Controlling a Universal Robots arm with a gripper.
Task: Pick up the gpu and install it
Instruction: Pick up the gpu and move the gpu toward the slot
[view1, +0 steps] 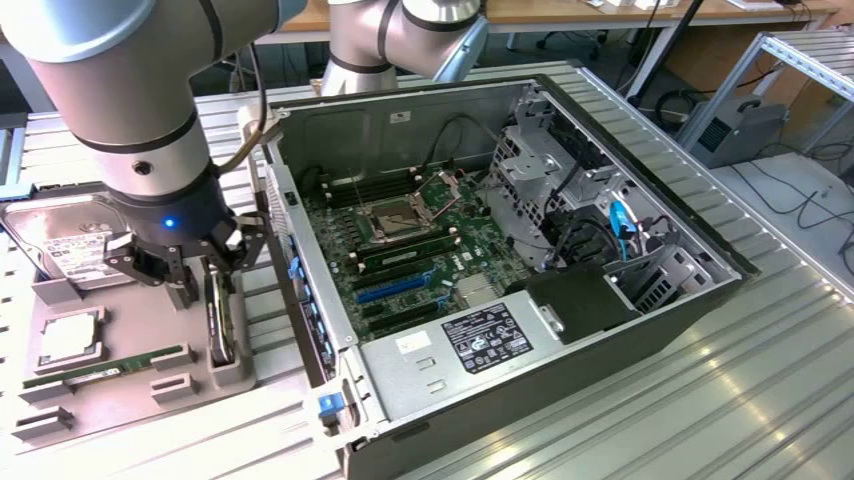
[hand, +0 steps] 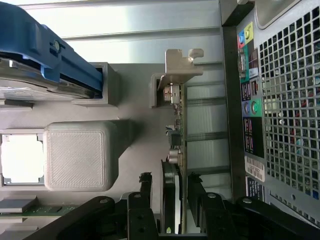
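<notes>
The pincer (hand: 169, 177) is seen part open astride the gpu (hand: 170, 202), which is stood on edge in the grey tray (hand: 135, 145) beside the case (hand: 280, 100).

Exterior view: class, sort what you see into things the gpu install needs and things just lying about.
Needed:
gpu
gripper, jaws open either side of the gpu
case

Lying about:
hard drive
CPU
memory stick
</notes>
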